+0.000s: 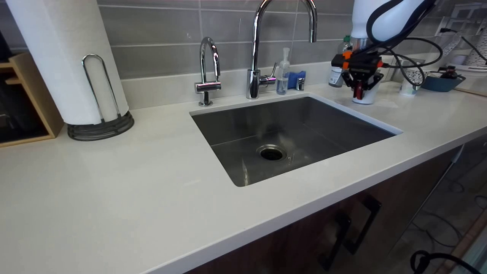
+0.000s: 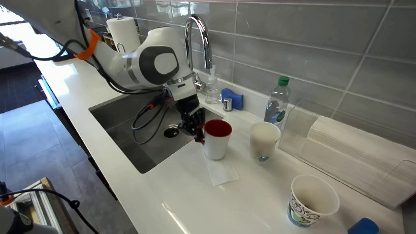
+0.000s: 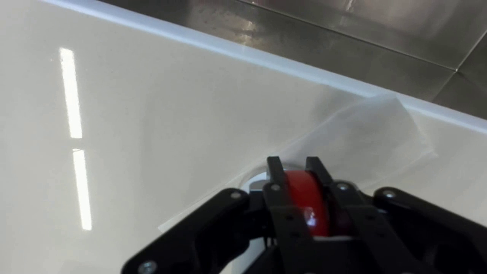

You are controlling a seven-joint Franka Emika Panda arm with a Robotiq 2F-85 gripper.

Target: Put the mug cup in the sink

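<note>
- We are watching the gripper [image 3: 294,164] holding the mug cup [image 2: 217,144] beside the sink [image 1: 243,160], above the white countertop [image 2: 175,201]; its fingers [image 3: 276,175] are clamping the red handle [image 3: 305,201] from either side.
- The closest edge we are noting is the sink's rim, running just beside the mug on its handle side, with the wide basin lying beyond (the tall faucet [image 1: 256,49] is arching over the back).
- On the side away from the sink, a white cup [image 2: 265,139] is standing near the mug but apart from it; toward the counter's front edge, a broad stretch of countertop is running.
- We are seeing the mug pointing mouth-up, its long axis standing close to vertical, its handle facing the sink.
- A thin white sheet [image 2: 222,174] is lying beneath; whether the mug's base is touching it, we cannot tell.
- In an exterior view we are looking into the mug's red inside, with a patterned paper cup [image 2: 312,201] and a green-capped bottle [image 2: 278,100] sharing that counter.
- Only the wrist view is showing us the sheet's corner reaching the sink's rim.
- Only in an exterior view are we seeing a smaller tap [image 1: 207,72] standing behind the sink.
</note>
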